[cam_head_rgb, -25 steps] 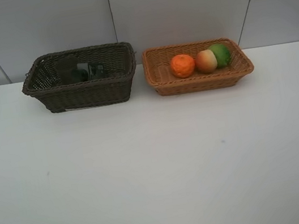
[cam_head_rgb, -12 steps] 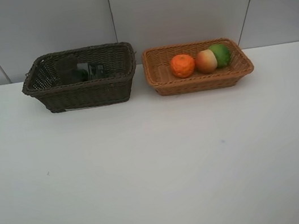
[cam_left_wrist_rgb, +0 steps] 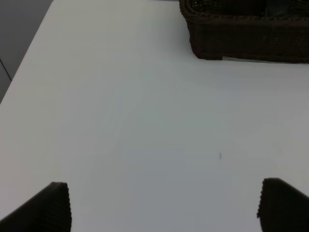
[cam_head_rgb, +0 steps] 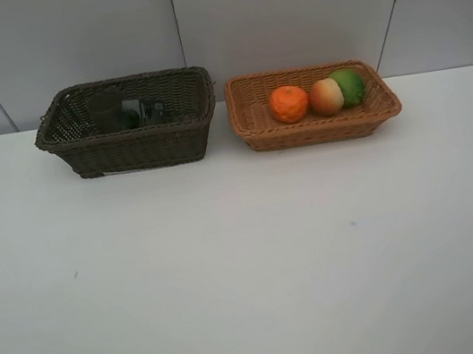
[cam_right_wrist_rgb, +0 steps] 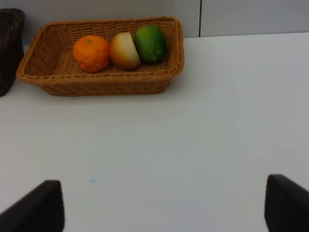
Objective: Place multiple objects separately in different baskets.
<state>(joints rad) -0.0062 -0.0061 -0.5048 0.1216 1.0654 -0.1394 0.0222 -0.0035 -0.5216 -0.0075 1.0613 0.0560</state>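
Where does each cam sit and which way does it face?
Exterior high: above the table, facing both baskets and the wall; no robot parts.
Left wrist: low, facing the dark basket; open left gripper fingertips show.
Right wrist: low, facing the tan basket with three fruits; open right gripper fingertips show.
Shared: exterior shows both baskets.

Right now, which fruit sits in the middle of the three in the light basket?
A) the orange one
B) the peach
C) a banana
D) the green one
B: in the high view the peach lies in the light basket between the orange one and the green one, and the right wrist view shows the same row.
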